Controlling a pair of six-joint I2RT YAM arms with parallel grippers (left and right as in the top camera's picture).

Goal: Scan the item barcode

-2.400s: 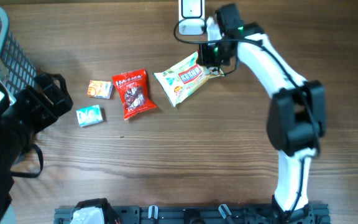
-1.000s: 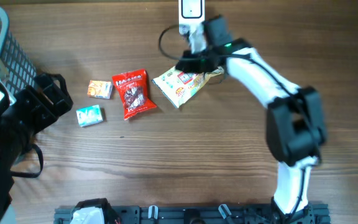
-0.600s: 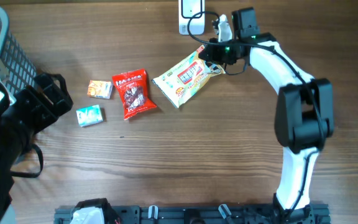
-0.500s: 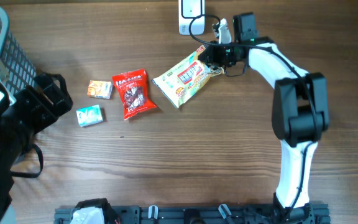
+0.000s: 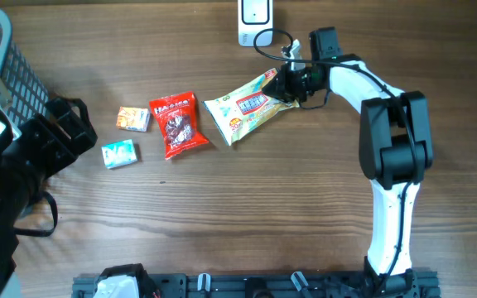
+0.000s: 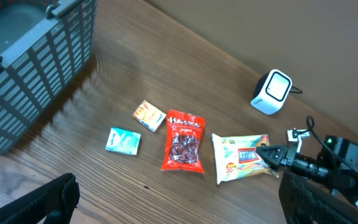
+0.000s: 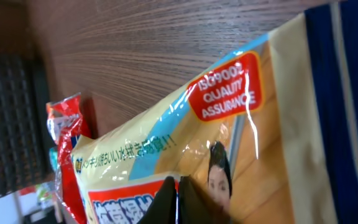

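A yellow snack packet [image 5: 243,109] lies slanted on the wooden table, its right end raised. My right gripper [image 5: 286,83] is shut on that end, just below the white scanner [image 5: 255,21] at the table's back edge. In the right wrist view the packet [image 7: 166,143] fills the frame behind the closed fingertips [image 7: 176,193]. The left wrist view shows the packet [image 6: 241,155], the right gripper [image 6: 271,154] and the scanner [image 6: 271,92] from afar. My left gripper [image 6: 185,211] hangs open over the table at the left, holding nothing.
A red snack bag [image 5: 176,124], a small orange box [image 5: 133,118] and a teal box [image 5: 120,154] lie left of the packet. A grey slatted basket [image 5: 7,58] stands at the far left. The right arm's black cable loops beside the right gripper.
The right gripper swung from in front of the scanner back to the right and down a little. The packet's held end followed, so it now lies flatter. The left arm stayed put.
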